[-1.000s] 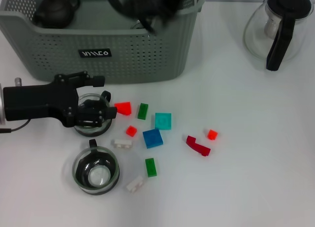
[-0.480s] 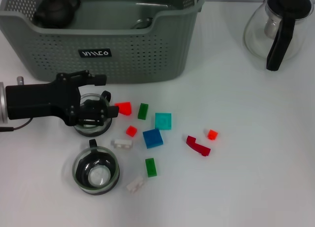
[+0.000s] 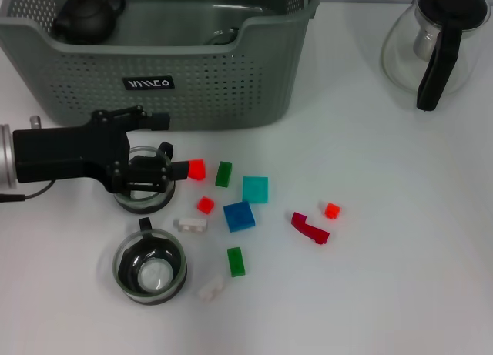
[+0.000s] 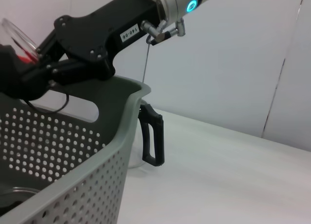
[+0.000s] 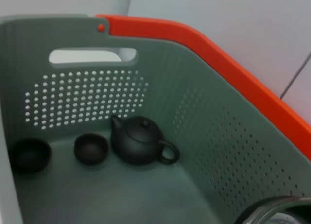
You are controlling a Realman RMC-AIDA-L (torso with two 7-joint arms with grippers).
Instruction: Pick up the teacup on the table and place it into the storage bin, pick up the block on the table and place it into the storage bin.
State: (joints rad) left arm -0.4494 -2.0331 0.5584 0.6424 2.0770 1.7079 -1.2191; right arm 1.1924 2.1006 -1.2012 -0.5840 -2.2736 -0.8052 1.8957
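My left hand (image 3: pixel 150 176) covers most of the teacup (image 3: pixel 143 193); the storage bin (image 3: pixel 192 85) is cut off at twelve o'clock.

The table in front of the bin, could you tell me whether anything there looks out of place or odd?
Nothing looks spilled or broken. Small blocks lie scattered loose on the table, and both glass cups stand upright. The left gripper is at the upper cup, and the red block sits right at its tip.

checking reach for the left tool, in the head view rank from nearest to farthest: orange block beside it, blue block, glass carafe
From the left tool:
1. Orange block, right beside its tip.
2. Blue block, farther right, mid-table.
3. Glass carafe, far right corner.
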